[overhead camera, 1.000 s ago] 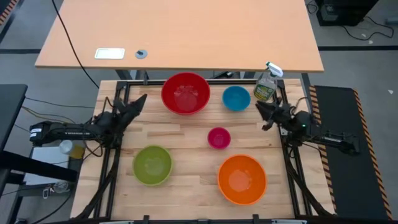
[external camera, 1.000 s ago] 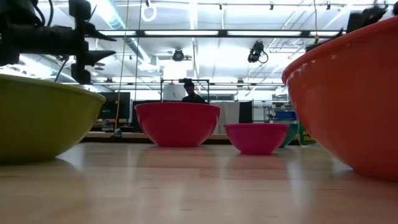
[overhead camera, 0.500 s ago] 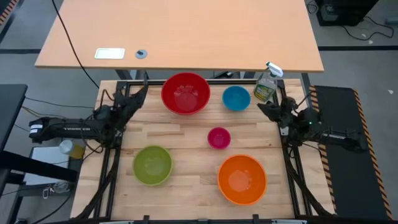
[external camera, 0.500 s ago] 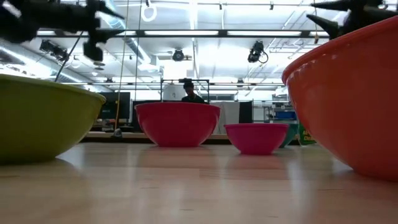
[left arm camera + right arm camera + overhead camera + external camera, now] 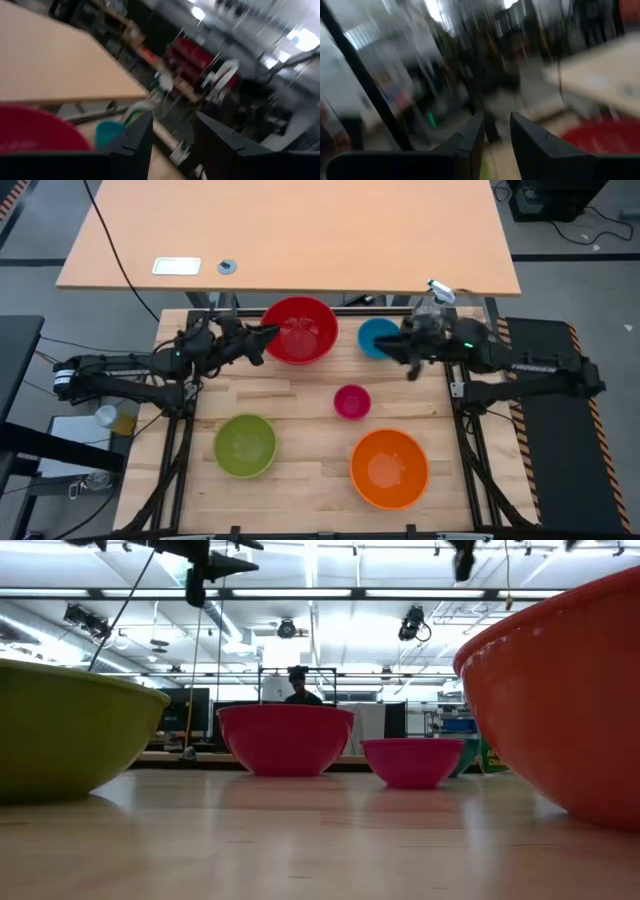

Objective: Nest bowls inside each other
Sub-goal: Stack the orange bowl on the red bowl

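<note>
Two grippers (image 5: pixel 268 335) (image 5: pixel 390 352) flanking red bowl (image 5: pixel 298 330)

wooden table (image 5: pixel 300 395) carries five separate bowls (image 5: pixel 298 330) and a spray bottle (image 5: pixel 428 308).

Five bowls, all upright, open side up, none nested, each apart from the others. Magenta pink bowl (image 5: pixel 352 401) is smallest, about mid-table; I place the rest from it. Red bowl (image 5: pixel 298 330), largest, sits toward the far edge and to my left of it. Blue bowl (image 5: pixel 378 337) is far and slightly right, partly covered by my right arm. Lime green bowl (image 5: pixel 245 445) is near-left. Orange bowl (image 5: pixel 389 468) is near-right, close to the front edge.
</note>
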Controlling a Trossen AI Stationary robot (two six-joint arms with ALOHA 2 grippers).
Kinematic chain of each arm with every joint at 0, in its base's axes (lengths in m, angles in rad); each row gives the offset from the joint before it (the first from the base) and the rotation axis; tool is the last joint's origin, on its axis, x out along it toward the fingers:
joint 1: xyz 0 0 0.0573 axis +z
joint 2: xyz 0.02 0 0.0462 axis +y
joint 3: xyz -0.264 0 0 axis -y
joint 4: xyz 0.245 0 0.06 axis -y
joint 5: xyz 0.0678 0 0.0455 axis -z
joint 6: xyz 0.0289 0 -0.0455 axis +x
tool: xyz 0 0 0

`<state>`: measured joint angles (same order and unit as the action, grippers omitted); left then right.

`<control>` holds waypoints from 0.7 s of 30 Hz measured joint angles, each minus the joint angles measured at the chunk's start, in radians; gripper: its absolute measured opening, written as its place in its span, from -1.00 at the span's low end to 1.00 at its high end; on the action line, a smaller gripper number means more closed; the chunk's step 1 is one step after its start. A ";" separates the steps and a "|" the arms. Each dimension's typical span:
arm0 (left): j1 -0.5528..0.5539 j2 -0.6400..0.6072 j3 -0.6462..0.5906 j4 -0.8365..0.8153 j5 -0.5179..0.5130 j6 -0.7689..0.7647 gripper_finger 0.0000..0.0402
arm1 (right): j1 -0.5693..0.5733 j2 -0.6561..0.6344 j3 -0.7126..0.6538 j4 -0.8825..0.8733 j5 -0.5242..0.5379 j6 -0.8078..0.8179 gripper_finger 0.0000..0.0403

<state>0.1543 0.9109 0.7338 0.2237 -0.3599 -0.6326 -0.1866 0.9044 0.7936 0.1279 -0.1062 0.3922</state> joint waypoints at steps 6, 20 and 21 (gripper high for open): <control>0.000 -0.001 0.087 -0.223 0.001 0.050 -0.29 | 0.062 0.249 0.333 -0.593 -0.010 -0.060 -0.49; 0.002 -0.002 0.106 -0.265 -0.002 0.103 -0.29 | 0.080 0.470 0.429 -0.716 -0.366 0.042 -0.49; 0.002 -0.002 0.105 -0.265 -0.002 0.103 -0.29 | 0.081 0.476 0.429 -0.744 -0.363 0.057 -0.49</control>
<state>0.1562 0.9089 0.8392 -0.0418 -0.3614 -0.5293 -0.1058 1.3804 1.2224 -0.6157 -0.4697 0.4495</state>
